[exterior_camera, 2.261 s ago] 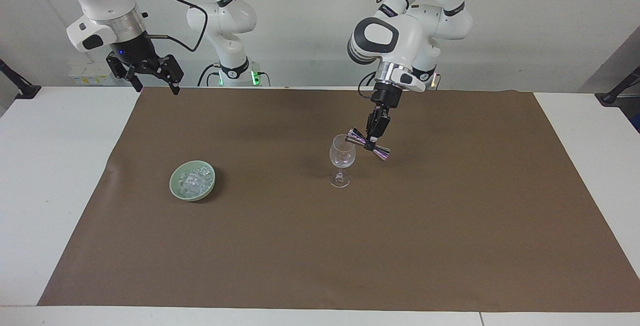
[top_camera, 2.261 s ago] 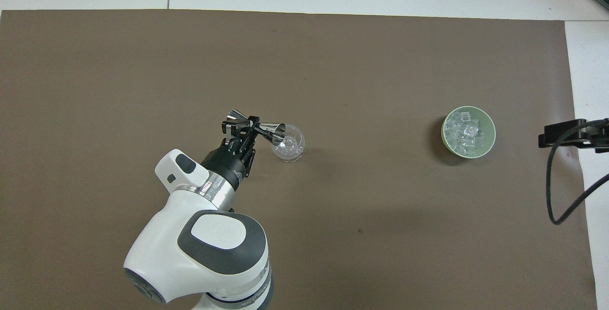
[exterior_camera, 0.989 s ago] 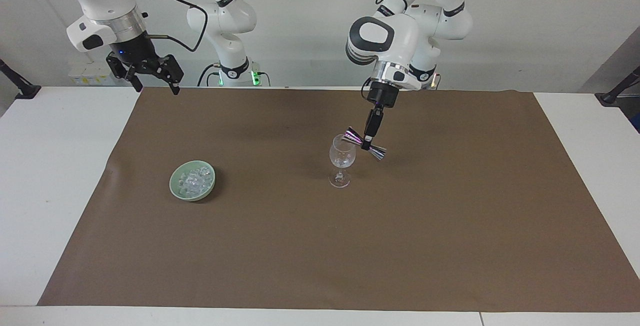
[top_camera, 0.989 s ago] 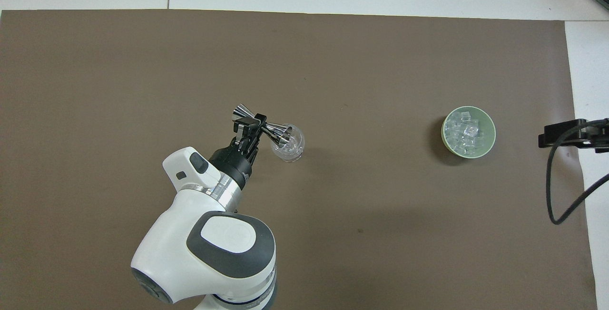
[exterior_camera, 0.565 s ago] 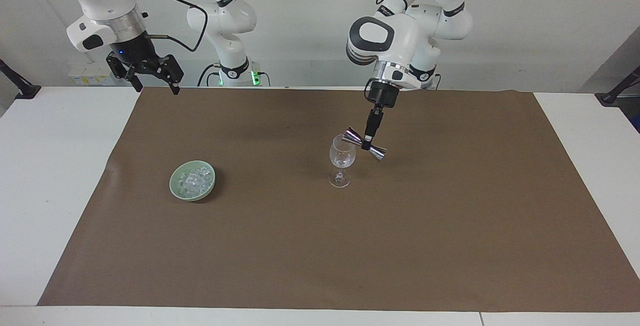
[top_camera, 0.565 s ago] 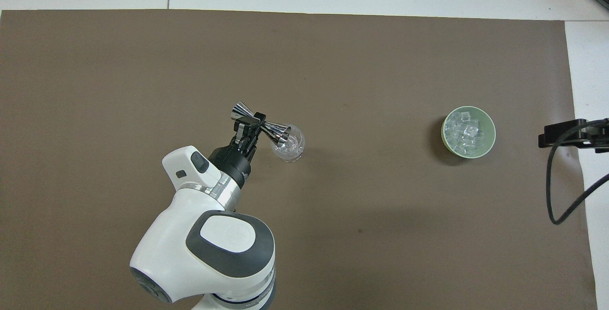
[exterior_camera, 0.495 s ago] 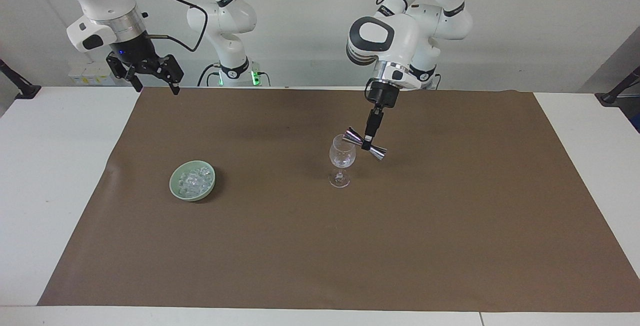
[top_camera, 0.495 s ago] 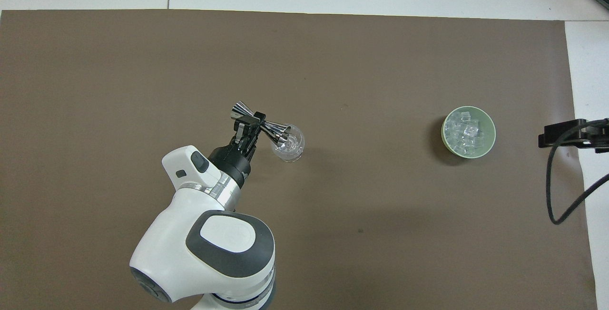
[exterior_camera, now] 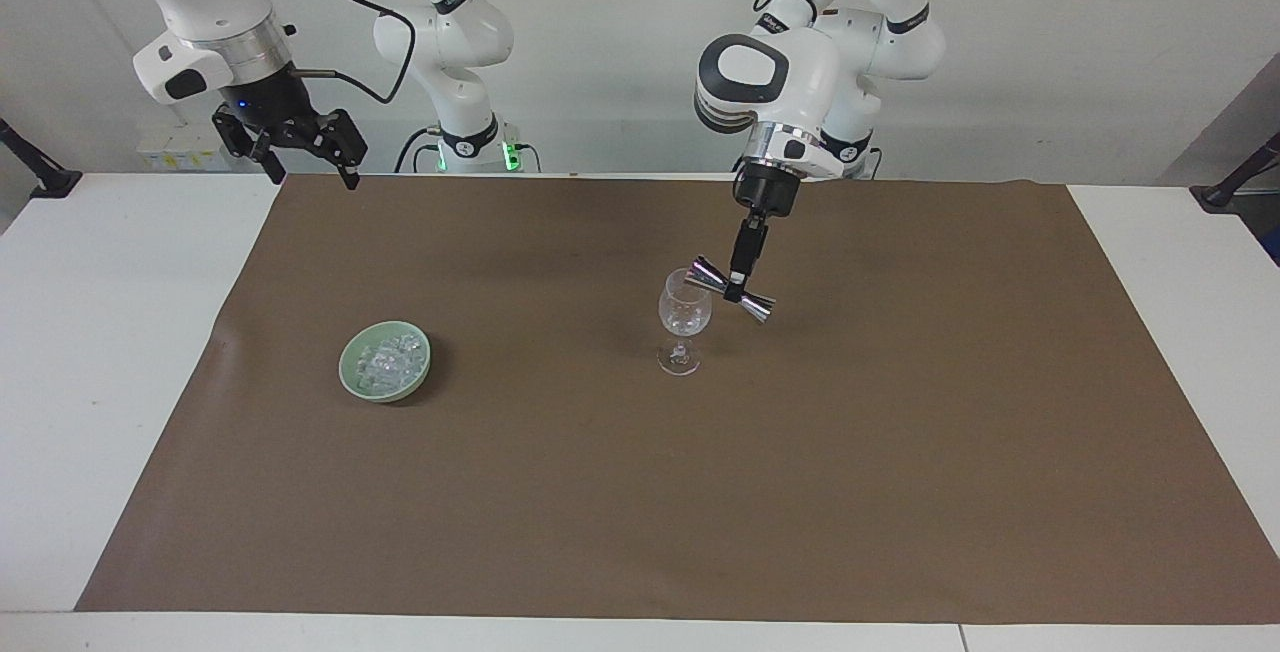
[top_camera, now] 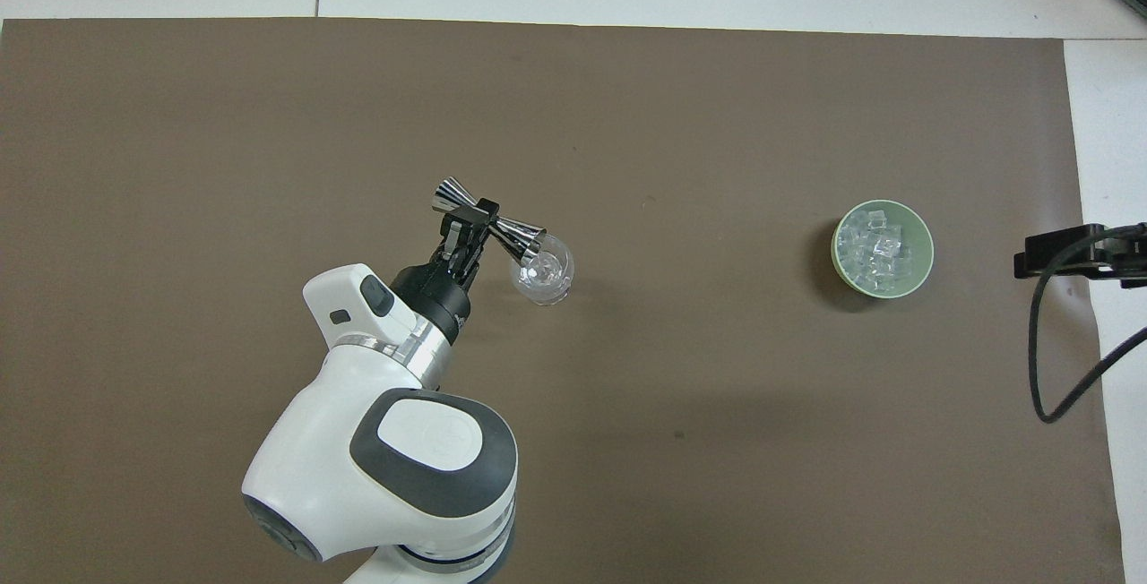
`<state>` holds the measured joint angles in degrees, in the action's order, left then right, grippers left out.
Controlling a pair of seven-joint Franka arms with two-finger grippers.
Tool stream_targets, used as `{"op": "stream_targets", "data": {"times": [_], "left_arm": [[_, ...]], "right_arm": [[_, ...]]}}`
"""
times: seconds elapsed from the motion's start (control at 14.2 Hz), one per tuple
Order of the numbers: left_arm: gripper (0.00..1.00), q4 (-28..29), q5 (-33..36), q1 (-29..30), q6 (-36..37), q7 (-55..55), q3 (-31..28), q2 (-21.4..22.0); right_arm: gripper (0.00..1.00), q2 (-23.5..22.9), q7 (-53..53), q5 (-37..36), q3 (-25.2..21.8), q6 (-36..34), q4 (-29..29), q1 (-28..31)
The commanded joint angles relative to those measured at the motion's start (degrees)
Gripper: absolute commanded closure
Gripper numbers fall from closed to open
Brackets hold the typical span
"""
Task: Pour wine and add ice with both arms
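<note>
A clear stemmed glass [exterior_camera: 683, 317] [top_camera: 541, 272] stands upright mid-mat. My left gripper [exterior_camera: 738, 282] [top_camera: 472, 221] hangs beside its rim, shut on the waist of a shiny double-cone metal jigger [exterior_camera: 752, 301] [top_camera: 518, 236]. The jigger lies tilted, one mouth at the glass's rim. No wine shows. The ice [exterior_camera: 388, 360] [top_camera: 878, 248] is heaped in a pale green bowl [exterior_camera: 350, 372] [top_camera: 926, 253] toward the right arm's end. My right gripper [exterior_camera: 312, 177] [top_camera: 1039, 260] waits open and empty, raised over the mat's side edge.
A brown mat [exterior_camera: 640, 492] [top_camera: 269, 100] covers most of the white table [exterior_camera: 90, 352]. A black cable [top_camera: 1053, 360] loops from the right wrist. Black stands [exterior_camera: 35, 172] sit at the table's corners near the robots.
The left wrist has turned and shifted slightly, carrying the jigger a touch farther from the robots while its mouth stays at the glass's rim. The right arm has not moved.
</note>
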<state>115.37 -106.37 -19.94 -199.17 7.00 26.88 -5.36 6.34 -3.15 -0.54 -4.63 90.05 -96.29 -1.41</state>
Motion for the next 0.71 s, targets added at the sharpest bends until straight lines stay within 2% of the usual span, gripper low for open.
{"op": "stream_targets", "data": {"times": [0.0, 0.64], "left_arm": [[1.0, -1.6, 1.0, -0.6, -1.6, 2.2, -0.5, -1.1], [1.0, -1.3, 1.5, -1.2, -1.6, 8.8, -0.6, -1.1]], "right_arm": [[0.0, 1.3, 1.2, 0.5, 0.1, 0.0, -1.4, 0.2], [0.0, 1.3, 1.2, 0.5, 0.1, 0.0, -1.3, 0.2]]}}
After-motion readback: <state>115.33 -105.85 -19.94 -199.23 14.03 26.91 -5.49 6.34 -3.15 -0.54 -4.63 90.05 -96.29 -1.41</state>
